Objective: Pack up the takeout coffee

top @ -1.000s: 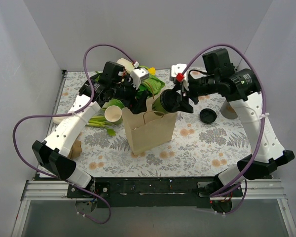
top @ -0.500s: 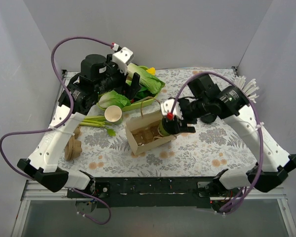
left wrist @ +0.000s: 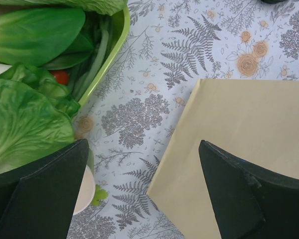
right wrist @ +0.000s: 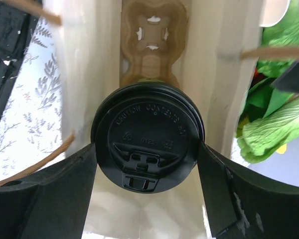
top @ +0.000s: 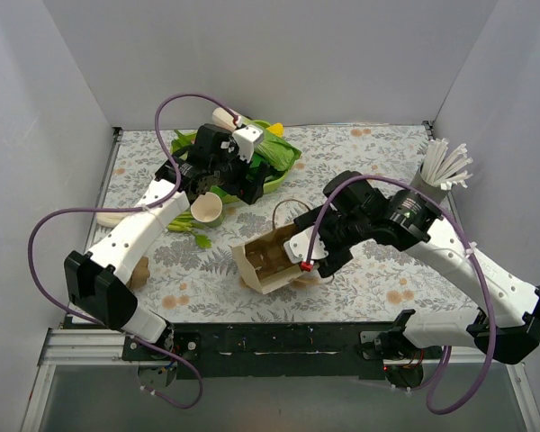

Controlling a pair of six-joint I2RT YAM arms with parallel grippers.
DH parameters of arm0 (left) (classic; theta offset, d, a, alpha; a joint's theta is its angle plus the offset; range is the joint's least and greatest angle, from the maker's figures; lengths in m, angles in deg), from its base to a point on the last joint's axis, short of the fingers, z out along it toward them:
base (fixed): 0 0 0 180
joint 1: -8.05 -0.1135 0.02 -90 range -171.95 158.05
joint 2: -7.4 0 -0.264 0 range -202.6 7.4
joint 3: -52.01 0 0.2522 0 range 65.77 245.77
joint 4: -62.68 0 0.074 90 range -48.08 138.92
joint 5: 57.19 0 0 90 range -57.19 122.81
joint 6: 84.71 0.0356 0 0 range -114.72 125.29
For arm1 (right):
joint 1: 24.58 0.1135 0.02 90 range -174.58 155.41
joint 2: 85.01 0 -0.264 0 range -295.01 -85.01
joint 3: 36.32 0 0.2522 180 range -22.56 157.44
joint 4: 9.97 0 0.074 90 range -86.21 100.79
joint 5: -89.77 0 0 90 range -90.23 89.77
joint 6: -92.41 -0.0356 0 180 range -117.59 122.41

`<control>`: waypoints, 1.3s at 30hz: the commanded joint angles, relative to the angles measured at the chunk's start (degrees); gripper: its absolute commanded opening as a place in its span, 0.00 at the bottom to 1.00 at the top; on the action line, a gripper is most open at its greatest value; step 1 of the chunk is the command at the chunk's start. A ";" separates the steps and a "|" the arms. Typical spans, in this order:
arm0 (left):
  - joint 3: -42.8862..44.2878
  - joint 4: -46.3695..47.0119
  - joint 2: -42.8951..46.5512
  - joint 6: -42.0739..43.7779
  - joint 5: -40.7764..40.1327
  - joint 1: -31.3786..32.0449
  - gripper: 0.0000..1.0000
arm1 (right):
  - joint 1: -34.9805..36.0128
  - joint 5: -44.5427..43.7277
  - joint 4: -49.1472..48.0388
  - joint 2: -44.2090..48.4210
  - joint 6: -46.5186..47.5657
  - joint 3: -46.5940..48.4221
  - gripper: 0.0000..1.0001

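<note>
The surface (top: 378,153) wears a grey fern-and-flower print. At its middle sits a brown paper bag (top: 268,263), tipped, mouth open. At the far left is a green tray (left wrist: 111,47) of leafy greens, and just beside it an open green cup (top: 207,210) (cream inside). A brown carrier (top: 137,270) lies near-left, and a grey cup of straws (top: 429,187) stands far right.
</note>
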 commanded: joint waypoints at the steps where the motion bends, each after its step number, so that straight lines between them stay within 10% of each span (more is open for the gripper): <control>1: 0.25 1.15 -0.28 -1.26 4.30 -0.20 0.93 | 2.05 -2.24 -7.13 1.36 2.83 -0.53 0.01; 39: -1.51 3.88 -4.06 -5.75 10.98 -0.64 0.92 | 2.93 -10.24 -21.10 -1.54 -2.18 -15.03 0.01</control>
